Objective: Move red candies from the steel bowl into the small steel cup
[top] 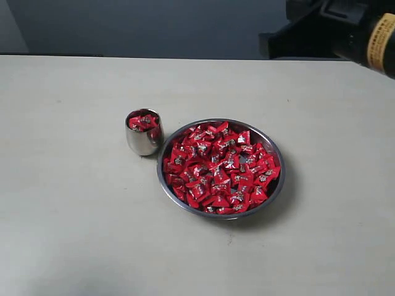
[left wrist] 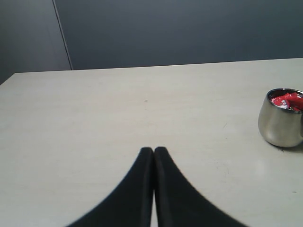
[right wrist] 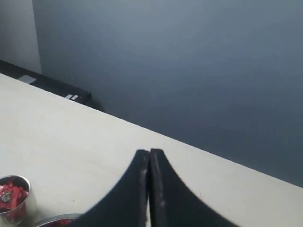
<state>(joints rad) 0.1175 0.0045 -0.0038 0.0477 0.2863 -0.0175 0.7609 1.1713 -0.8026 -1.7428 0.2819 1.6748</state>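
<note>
The steel bowl [top: 271, 151] sits near the table's middle, heaped with many red candies [top: 219, 166]. Close to its left stands the small steel cup [top: 143, 140], with several red candies inside. The cup also shows in the left wrist view [left wrist: 279, 124] and in the right wrist view [right wrist: 21, 210], where a sliver of the bowl's rim [right wrist: 59, 218] peeks in. My left gripper [left wrist: 154, 150] is shut and empty, low over bare table, well away from the cup. My right gripper [right wrist: 149, 152] is shut and empty, raised off the table. Part of the right arm [top: 355, 31] shows at the exterior view's top right.
The pale table [top: 74, 234] spreads wide around the bowl and cup. A dark wall rises behind its far edge. A dark strip [right wrist: 52, 85] lies beyond the table's edge in the right wrist view.
</note>
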